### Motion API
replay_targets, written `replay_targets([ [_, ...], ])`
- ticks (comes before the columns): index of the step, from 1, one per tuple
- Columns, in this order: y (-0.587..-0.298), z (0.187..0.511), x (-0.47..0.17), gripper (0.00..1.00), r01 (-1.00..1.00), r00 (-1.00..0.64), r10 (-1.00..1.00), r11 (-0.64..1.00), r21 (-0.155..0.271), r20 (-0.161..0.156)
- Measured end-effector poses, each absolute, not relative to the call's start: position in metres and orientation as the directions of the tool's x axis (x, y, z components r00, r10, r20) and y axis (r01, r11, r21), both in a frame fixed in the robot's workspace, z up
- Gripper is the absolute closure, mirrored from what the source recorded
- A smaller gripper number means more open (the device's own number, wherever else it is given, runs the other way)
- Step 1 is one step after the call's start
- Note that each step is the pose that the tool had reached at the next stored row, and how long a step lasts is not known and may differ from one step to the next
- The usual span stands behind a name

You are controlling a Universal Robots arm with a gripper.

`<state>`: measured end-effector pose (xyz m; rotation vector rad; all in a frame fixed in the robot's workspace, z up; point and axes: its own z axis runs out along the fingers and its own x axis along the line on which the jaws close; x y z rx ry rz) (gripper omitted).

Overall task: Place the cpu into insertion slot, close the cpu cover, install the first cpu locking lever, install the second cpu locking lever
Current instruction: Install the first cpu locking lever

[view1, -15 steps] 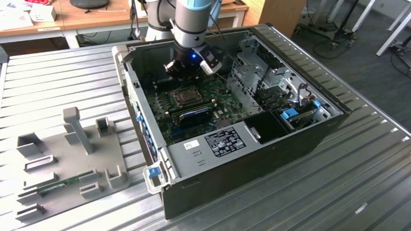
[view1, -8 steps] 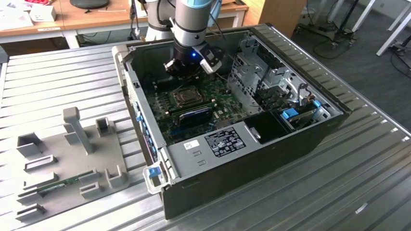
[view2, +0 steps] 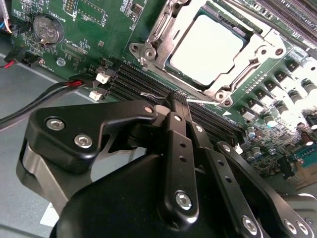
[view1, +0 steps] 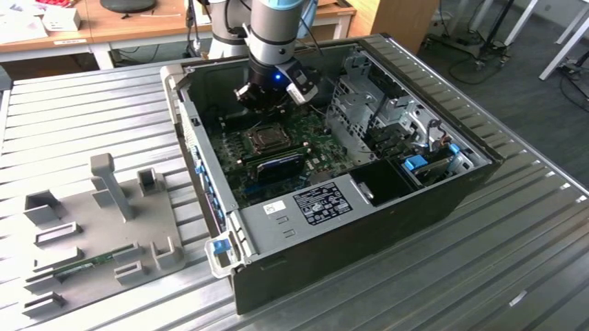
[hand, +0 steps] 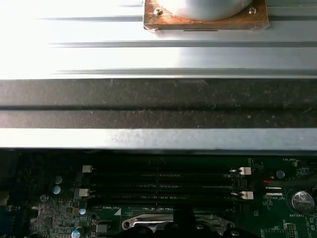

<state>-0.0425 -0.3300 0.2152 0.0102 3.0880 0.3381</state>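
The cpu [view2: 205,49] lies flat in the insertion slot [view1: 267,138] on the green board, its pale metal top showing. The silvery cpu cover [view2: 161,34] lies down around it, framing the chip. My gripper [view2: 176,97] is shut, its black fingers [view2: 181,144] pressed together. Their tips sit just beside the socket, over the black memory slots, at a thin silvery lever rod [view2: 203,101] that runs along the socket's edge. I cannot tell whether the tips clamp the rod or only touch it. In the exterior view the gripper [view1: 270,103] hangs inside the open computer case, just behind the socket.
Long black memory slots [hand: 158,183] run beside the socket. A coin battery [view2: 47,29] and red-black cables [view2: 74,84] lie off to one side of the fingers. Metal drive cages [view1: 373,103] fill the case on the exterior view's right. A grey fixture plate [view1: 101,221] rests on the table.
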Motion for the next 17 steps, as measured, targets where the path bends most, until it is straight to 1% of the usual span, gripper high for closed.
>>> replay_targets([
  [17,-0.3217,0.2142,-0.0438,0.90,0.005,-0.999,0.013,0.976,0.217,-0.036],
])
